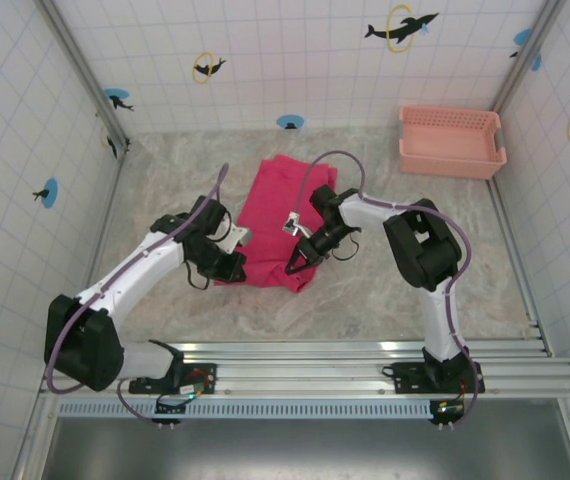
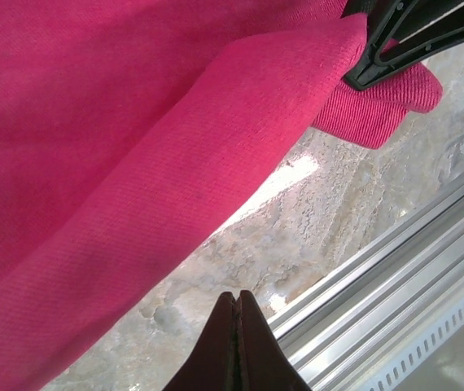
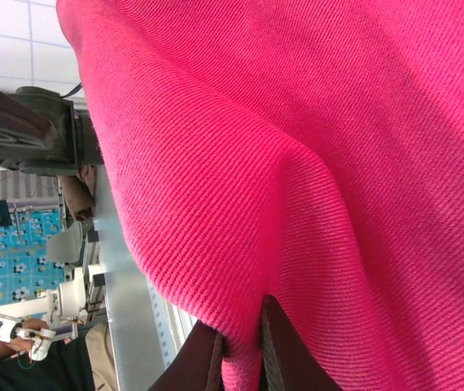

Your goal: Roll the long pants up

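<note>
Cloth is spread in the middle of the marbled table: the long pants, bright magenta, are laid as a folded slab, with the near edge raised off the surface between the two arms. The near right corner is clamped by the right gripper — a ridge of fabric is pinched between its dark fingers, and the same pinched corner can be seen from the left wrist camera. The left gripper is held above the near left edge of the cloth, its fingers pressed together with no cloth seen between the tips. Whether fabric is touched further back cannot be told, since the drape hangs close beside it. From above, the near left edge of the garment is covered by the left wrist, and a grey cable is looped over the cloth. A salmon slotted basket is set well apart, at the far right corner. An aluminium rail is run along the near edge — and the tiled walls are dotted with dolphin stickers
</note>
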`<control>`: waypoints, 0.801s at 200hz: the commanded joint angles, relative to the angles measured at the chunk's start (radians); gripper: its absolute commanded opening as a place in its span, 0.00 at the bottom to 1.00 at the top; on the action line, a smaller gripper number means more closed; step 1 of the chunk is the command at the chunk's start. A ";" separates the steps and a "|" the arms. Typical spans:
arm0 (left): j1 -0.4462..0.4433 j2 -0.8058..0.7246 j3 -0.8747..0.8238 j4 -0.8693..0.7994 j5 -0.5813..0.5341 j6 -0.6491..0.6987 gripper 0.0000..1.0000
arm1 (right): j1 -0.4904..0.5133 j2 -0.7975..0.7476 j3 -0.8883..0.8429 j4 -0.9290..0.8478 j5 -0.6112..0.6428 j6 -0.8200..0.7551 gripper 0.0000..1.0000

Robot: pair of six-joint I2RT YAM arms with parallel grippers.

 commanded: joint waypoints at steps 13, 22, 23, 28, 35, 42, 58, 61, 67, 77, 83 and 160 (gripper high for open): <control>-0.051 0.096 0.089 0.013 -0.077 -0.049 0.00 | -0.011 -0.013 0.030 -0.034 -0.036 -0.010 0.00; -0.066 0.125 0.113 0.004 -0.111 -0.047 0.00 | -0.014 -0.013 0.032 -0.035 -0.048 -0.012 0.00; -0.067 0.129 0.115 0.002 -0.114 -0.047 0.00 | -0.014 -0.013 0.032 -0.035 -0.050 -0.011 0.00; -0.072 0.145 0.127 -0.002 -0.125 -0.042 0.00 | -0.015 -0.013 0.033 -0.035 -0.053 -0.010 0.00; -0.076 0.169 0.141 -0.009 -0.132 -0.033 0.00 | -0.017 -0.015 0.035 -0.037 -0.058 -0.009 0.00; -0.078 0.190 0.152 -0.015 -0.144 -0.030 0.00 | -0.019 -0.013 0.037 -0.039 -0.069 -0.010 0.00; -0.085 0.225 0.175 -0.025 -0.159 -0.016 0.00 | -0.022 -0.012 0.042 -0.043 -0.089 -0.009 0.00; -0.086 0.231 0.180 -0.028 -0.160 -0.014 0.00 | -0.022 -0.011 0.044 -0.046 -0.092 -0.010 0.00; -0.086 0.240 0.190 -0.031 -0.169 -0.010 0.00 | -0.023 -0.010 0.048 -0.051 -0.098 -0.014 0.00; -0.089 0.256 0.205 -0.038 -0.201 -0.001 0.00 | -0.024 -0.006 0.053 -0.054 -0.110 -0.014 0.00; -0.089 0.267 0.216 -0.045 -0.218 0.006 0.00 | -0.024 -0.005 0.056 -0.059 -0.119 -0.017 0.00; -0.090 0.587 0.528 -0.153 -0.312 0.098 0.00 | -0.029 0.065 0.087 -0.363 -0.220 -0.287 0.00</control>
